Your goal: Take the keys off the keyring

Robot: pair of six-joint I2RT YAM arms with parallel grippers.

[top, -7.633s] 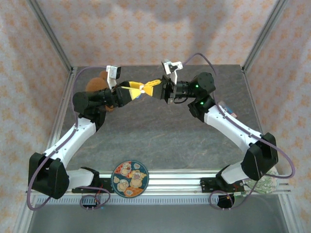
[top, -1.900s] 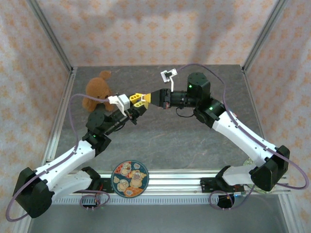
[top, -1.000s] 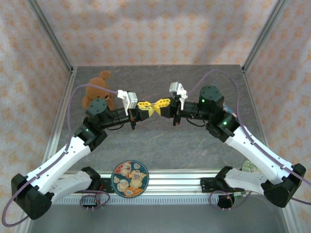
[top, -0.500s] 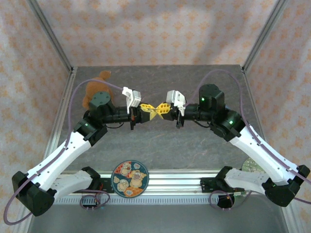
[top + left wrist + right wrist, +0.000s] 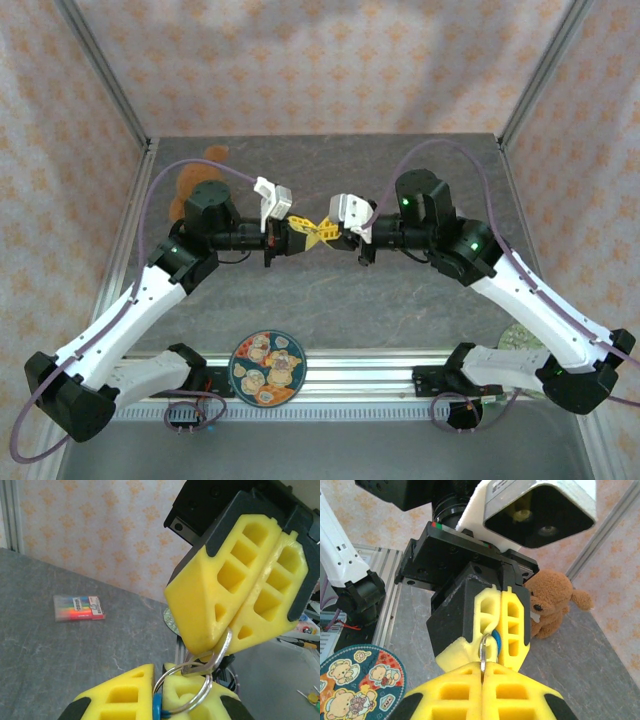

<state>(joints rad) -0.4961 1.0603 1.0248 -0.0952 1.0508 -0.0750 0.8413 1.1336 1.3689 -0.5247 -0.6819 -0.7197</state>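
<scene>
Keyring (image 5: 222, 647) mid-air btwn L tool (image 5: 305, 233) & R tool (image 5: 332, 230), both clamped on it, arms head-on.

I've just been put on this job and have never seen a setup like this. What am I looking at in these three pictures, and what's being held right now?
You see two robot arms, the left arm and the right arm, each ending in a two-finger gripper. The overhead picture looks down from behind them. The other two come from a camera on each wrist. The left gripper and right gripper meet in the air, both shut on the keyring. Its metal ring and a blue part show up close in the wrist pictures. On the grey table sit a teddy bear and a small coloured box. A patterned plate rests at the near edge.
</scene>
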